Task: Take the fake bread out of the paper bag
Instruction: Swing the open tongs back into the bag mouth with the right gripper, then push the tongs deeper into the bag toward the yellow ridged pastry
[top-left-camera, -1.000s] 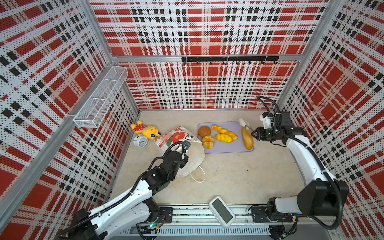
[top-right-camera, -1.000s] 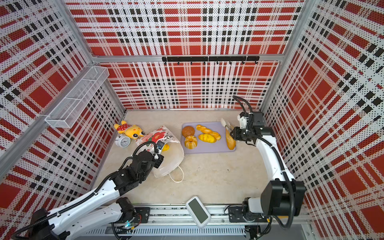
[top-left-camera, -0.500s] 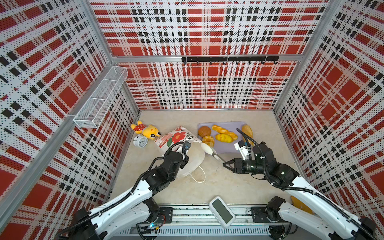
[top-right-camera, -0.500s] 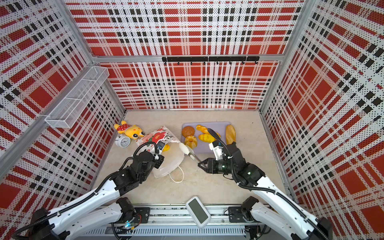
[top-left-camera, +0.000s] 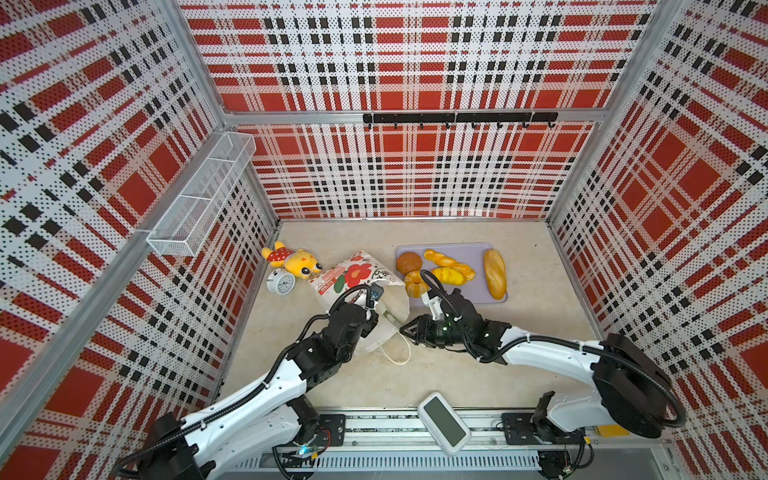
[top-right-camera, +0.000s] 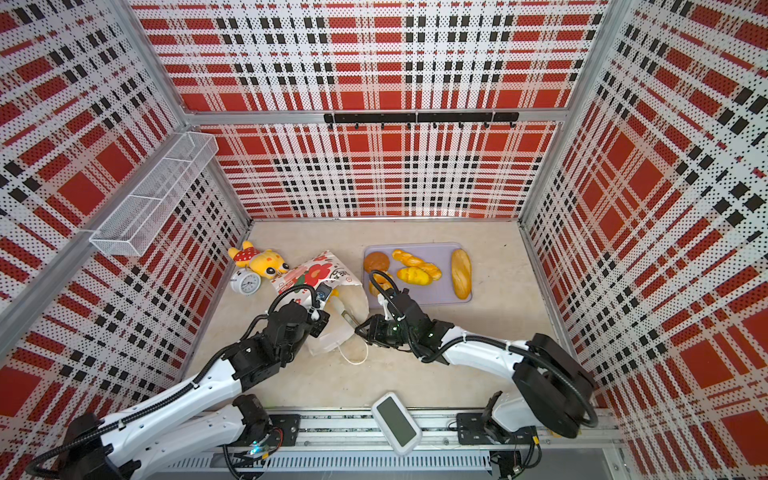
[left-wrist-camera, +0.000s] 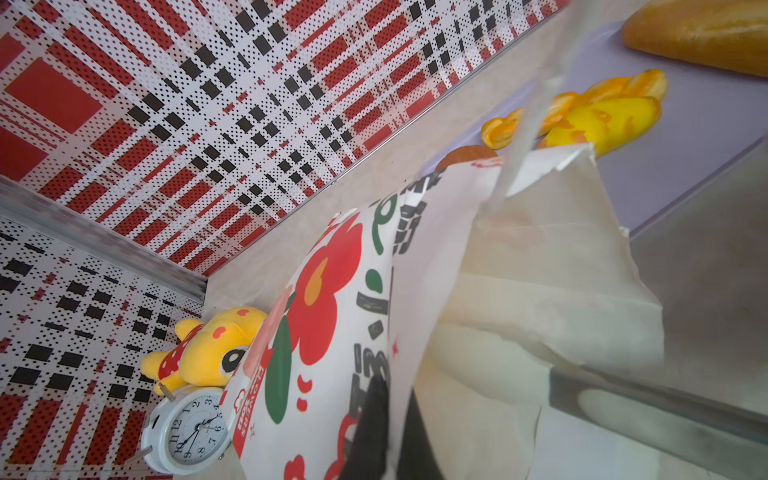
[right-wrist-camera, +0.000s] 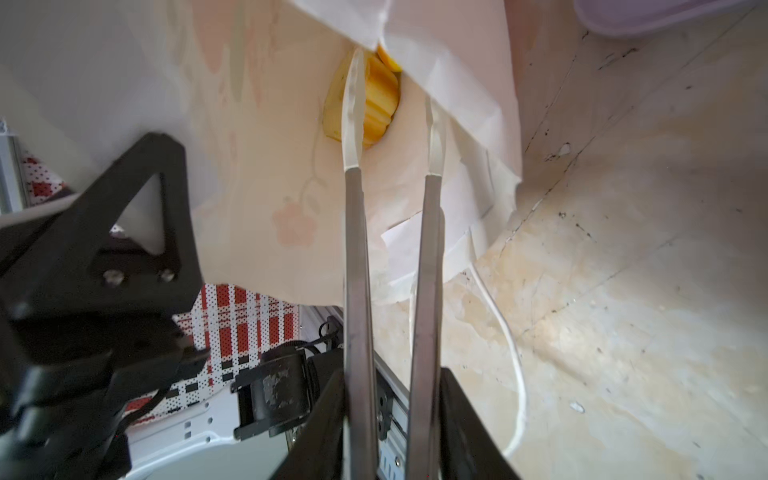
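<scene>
Both top views stare down from high overhead at the whole table (top-left-camera: 536, 266); my two wrist cameras, close in, share the paper bag (left-wrist-camera: 332, 291).

Red-flowered white paper bag (top-left-camera: 353, 272), golden fake bread (top-left-camera: 494, 274), lilac tray (top-left-camera: 476, 257)

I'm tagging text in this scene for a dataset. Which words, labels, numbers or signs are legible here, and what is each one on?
"1" to "12": numerals round the dial of the alarm clock.
Red label on the paper bag: white letters, too blurred to read.
Black lettering on the same bag: stylised, cannot be made out.
White device at the front rail: screen blank, no text.
</scene>
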